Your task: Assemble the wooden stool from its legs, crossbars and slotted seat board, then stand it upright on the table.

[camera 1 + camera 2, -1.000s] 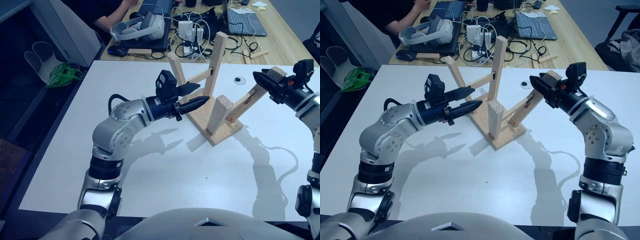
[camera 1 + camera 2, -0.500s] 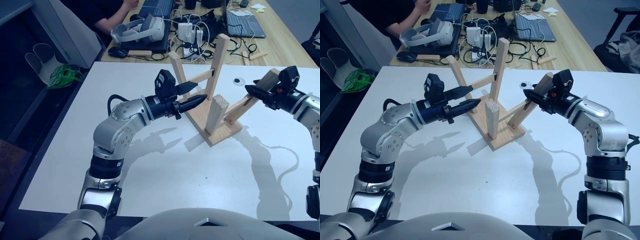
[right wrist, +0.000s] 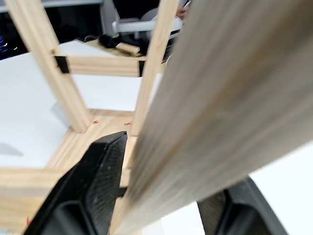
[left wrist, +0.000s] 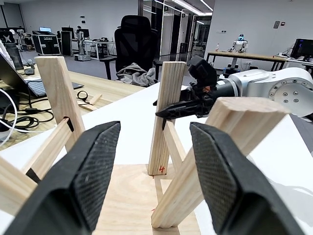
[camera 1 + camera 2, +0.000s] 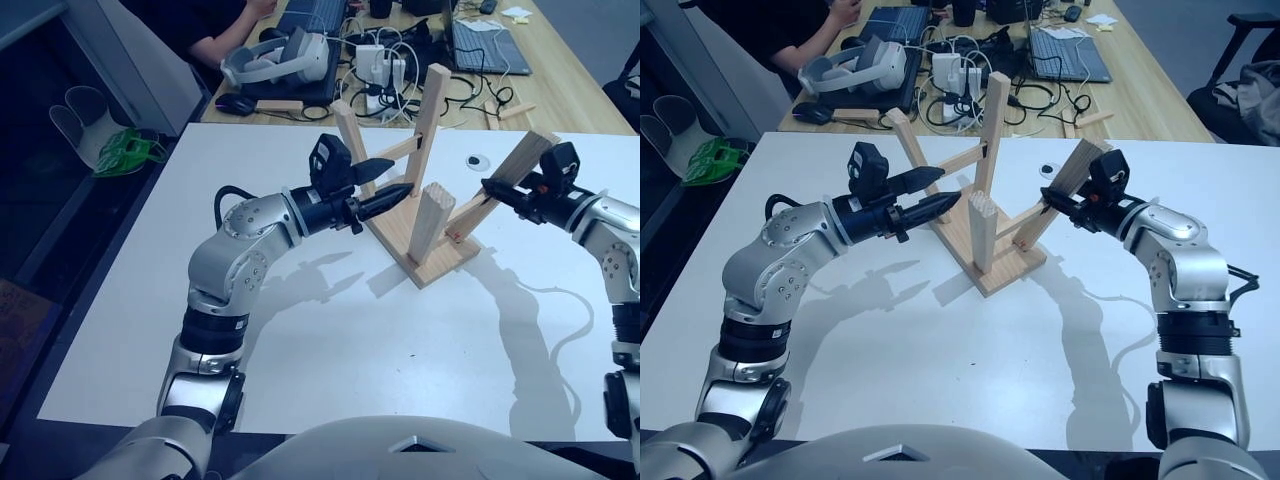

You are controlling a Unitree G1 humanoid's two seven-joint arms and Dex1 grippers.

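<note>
The stool (image 5: 425,200) looks fully put together and sits upside down on the white desk (image 5: 300,340), its seat board (image 5: 440,262) flat on the surface and the legs pointing up. By my judgement the step in hand is getting a hold for the turn-over, since only standing it upright is left.

Counted from the seat board:
- Four legs rise from it.
- The right leg (image 5: 515,168) leans outward on the robot's right side of the board.
- I can make out two crossbars for certain. One (image 5: 400,150) is high above the far edge of the board. The other (image 5: 468,215) is about as high over its right side.

The right hand (image 5: 492,190) is pressed onto the right leg partway up from the seat board, with a dark pad against either side of it. The left hand (image 5: 400,173) is above the board's left edge. Its fingers (image 4: 93,171) are spread, and the near leg (image 4: 215,161) is just ahead of them but not touched.

The next move probably calls for the left hand to pinch a leg or crossbar on its side. Both arms would then lift and roll the stool together until the seat board is on top and all four leg ends meet the desk. With only one hand holding, the joints could twist or pull out of their slots.
</note>
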